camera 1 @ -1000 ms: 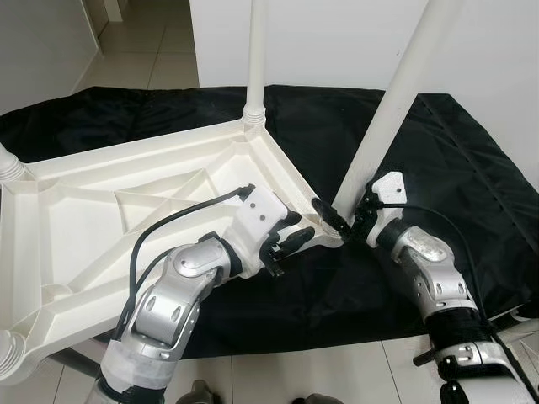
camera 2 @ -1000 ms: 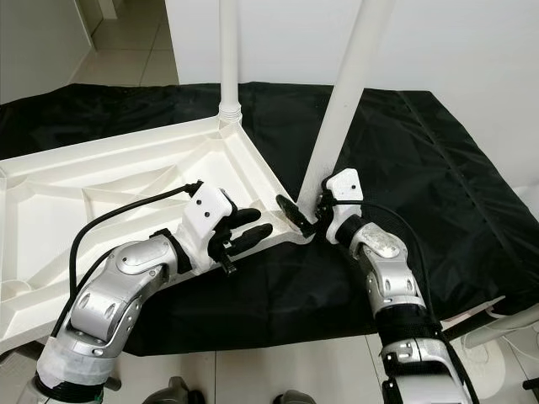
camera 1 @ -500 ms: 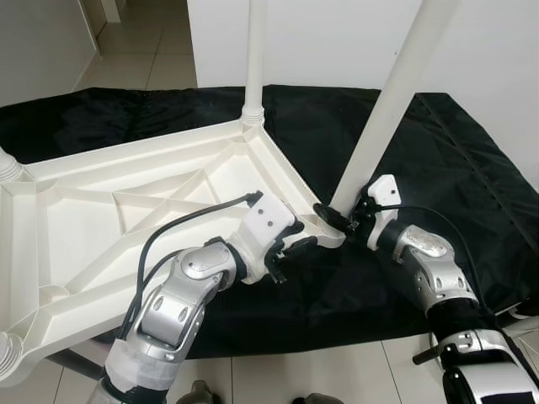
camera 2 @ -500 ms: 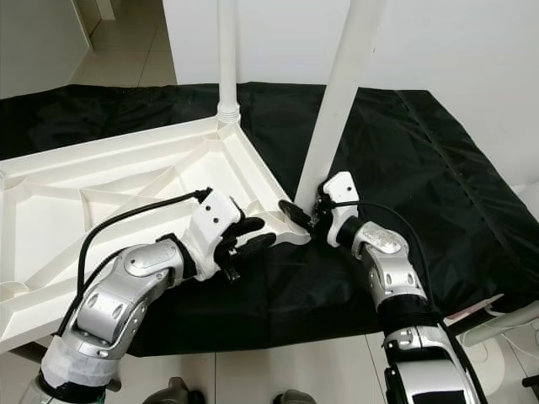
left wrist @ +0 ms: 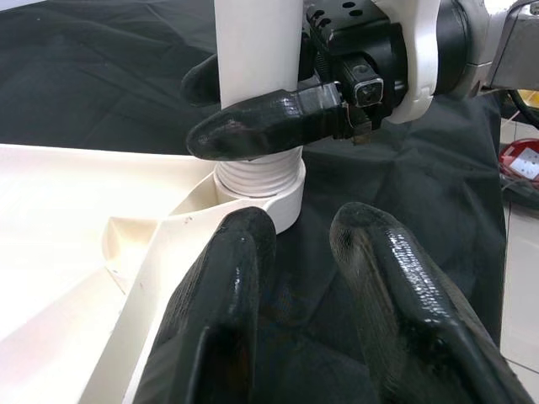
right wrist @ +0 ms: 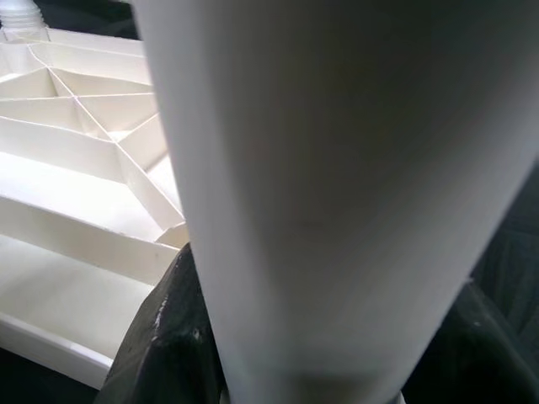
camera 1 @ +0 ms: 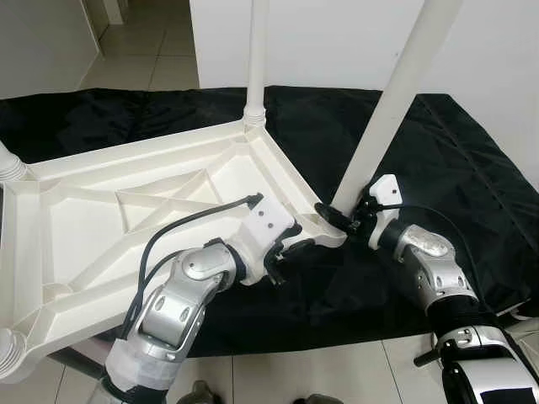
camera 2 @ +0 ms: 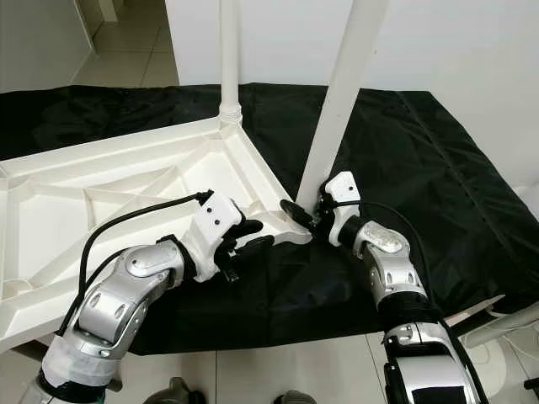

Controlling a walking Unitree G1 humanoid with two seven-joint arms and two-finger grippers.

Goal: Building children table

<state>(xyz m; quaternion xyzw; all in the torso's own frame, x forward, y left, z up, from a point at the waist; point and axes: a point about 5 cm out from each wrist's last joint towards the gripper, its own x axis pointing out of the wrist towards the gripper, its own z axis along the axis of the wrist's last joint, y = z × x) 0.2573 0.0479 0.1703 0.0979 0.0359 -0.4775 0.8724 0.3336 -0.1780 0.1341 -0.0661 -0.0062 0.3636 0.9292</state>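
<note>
Left eye view: the upturned white tabletop (camera 1: pixel 126 210) lies on the black cloth (camera 1: pixel 438 151). The right pincer (camera 1: pixel 341 217) stays clenched round the base of the slanted white leg (camera 1: pixel 392 101) at the near corner. The left pincer (camera 1: pixel 290 250) has barely moved beside that corner's edge since a second ago.

Left wrist view: its fingers (left wrist: pixel 227 311) stand parted, released, near the leg's threaded socket (left wrist: pixel 257 181).

Right wrist view: the leg is blurred.

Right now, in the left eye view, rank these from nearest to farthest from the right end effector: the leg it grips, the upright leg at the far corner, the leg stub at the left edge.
1. Gripped leg, inside the right end effector.
2. Far-corner leg, behind, toward the robot's left.
3. Left-edge leg stub, across the tabletop.
</note>
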